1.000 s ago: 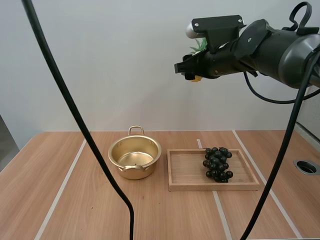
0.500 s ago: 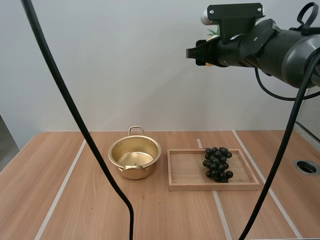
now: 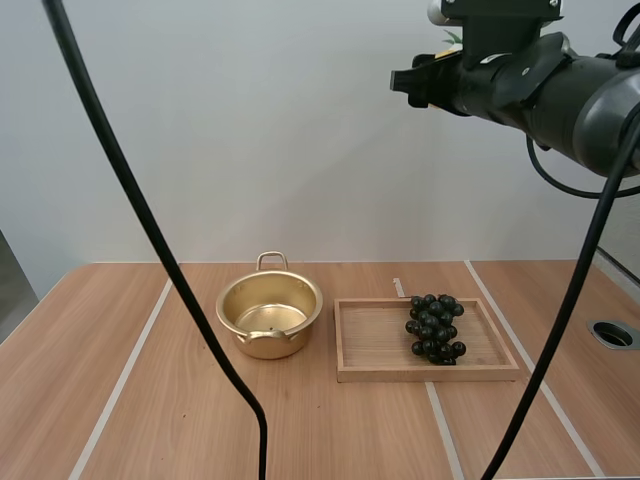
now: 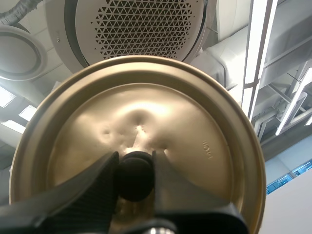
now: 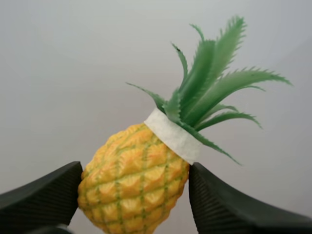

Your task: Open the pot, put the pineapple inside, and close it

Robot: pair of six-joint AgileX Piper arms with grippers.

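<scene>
The golden pot (image 3: 270,312) stands open and empty on the table, left of the tray. Its golden lid (image 4: 195,136) is held up by my left gripper (image 4: 135,163), whose fingers pinch the black knob (image 4: 134,178). A yellow pineapple (image 5: 134,187) with green leaves (image 5: 209,92) sits between the two black fingers (image 5: 44,197) of my right gripper (image 5: 135,171), which is shut on it. In the high view my right gripper (image 3: 412,84) is far above the table, over the tray and to the right of the pot.
A wooden tray (image 3: 375,370) lies right of the pot with a dark bunch of grapes (image 3: 435,328) on its right half. A round hole (image 3: 613,334) is set in the table's right edge. Bare wood spreads left of and before the pot.
My right arm has risen and shifted to the right with the pineapple in its grip. The pot, tray and grapes have stayed put.
</scene>
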